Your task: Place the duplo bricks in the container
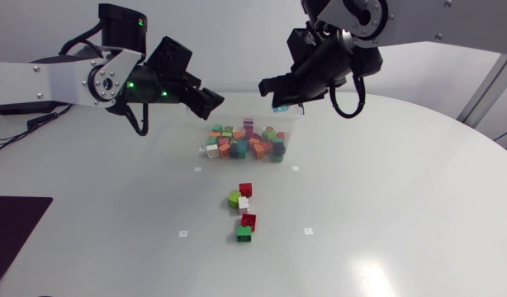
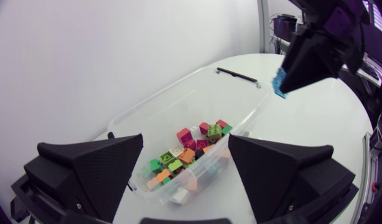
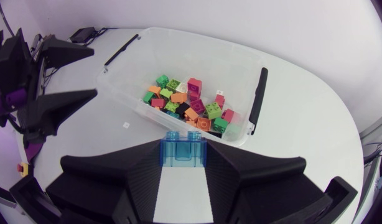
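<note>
the blue brick (image 3: pixel 183 151) sits pinched between the fingers of our right gripper (image 1: pixel 278 92), which is closed on it from 2 sides and holds it in the air at about 1 o'clock of the container (image 3: pixel 197 53) in the head view. we cannot tell whether it hangs inside the rim or just outside it.

to do this step well, we judge that the brick should be carried over the middle of the container before the fingers part. it should also be lowered close to the pile, so it does not bounce off the other bricks or clip the wall. the grip takes only the brick's lower part, so a slow, level move looks safest.

the container is clear and open-topped. its end nearer 6 o'clock holds a heap of mixed bricks (image 3: pixel 191 102) in orange, green, red, pink and white, and its far end is bare.

our left gripper (image 1: pixel 210 101) hovers at 10 o'clock of the container, jaws wide and holding nothing.

at 6 o'clock of the container, apart from it, 5 loose bricks lie on the table (image 1: pixel 402 206): red (image 1: pixel 246 189), lime (image 1: pixel 234 199), white (image 1: pixel 244 204), another red (image 1: pixel 248 220) and green (image 1: pixel 244 233).
</note>
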